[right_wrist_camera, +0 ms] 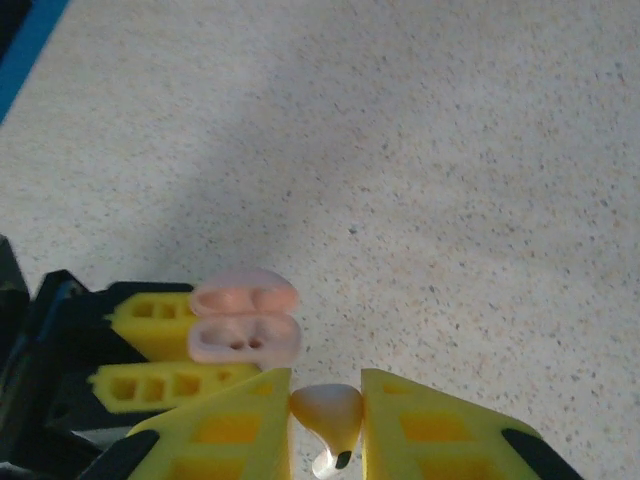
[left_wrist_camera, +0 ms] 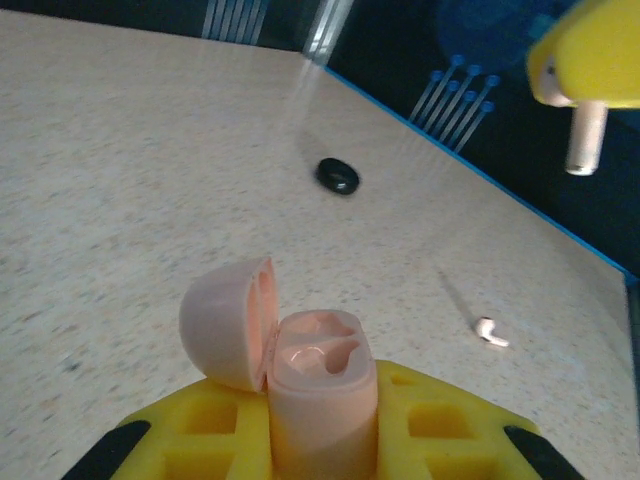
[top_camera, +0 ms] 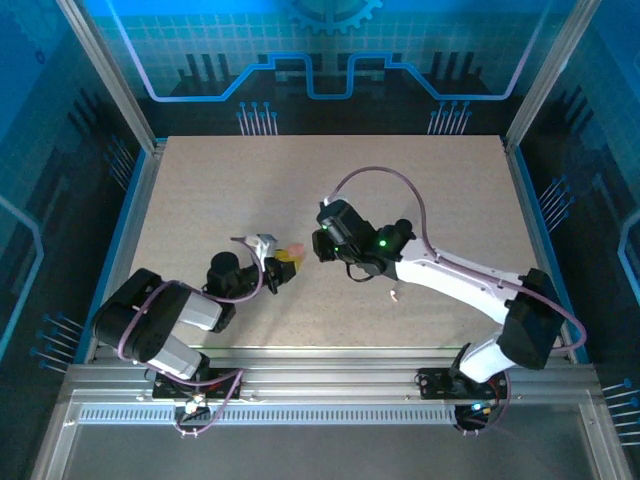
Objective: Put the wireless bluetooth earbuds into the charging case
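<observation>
Case [left_wrist_camera: 322,400] open, lid [left_wrist_camera: 228,322] flipped back, pinched in left gripper [left_wrist_camera: 322,440]. Right gripper [right_wrist_camera: 325,420] pinches one earbud [right_wrist_camera: 328,408] near it. Second earbud [left_wrist_camera: 490,333] lies on surface [left_wrist_camera: 150,150] toward near edge.

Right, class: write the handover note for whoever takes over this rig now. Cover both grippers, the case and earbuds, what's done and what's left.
Left gripper: jaws shut on the case, held upright with the lid open. Both sockets look empty.
Right gripper: jaws shut on one earbud, close to the case but not yet in it.
Second earbud: loose on the table, on the right arm's side.
Done: case in hand and open, first earbud in hand.
Left: seat that earbud, then fetch and seat the second.
</observation>
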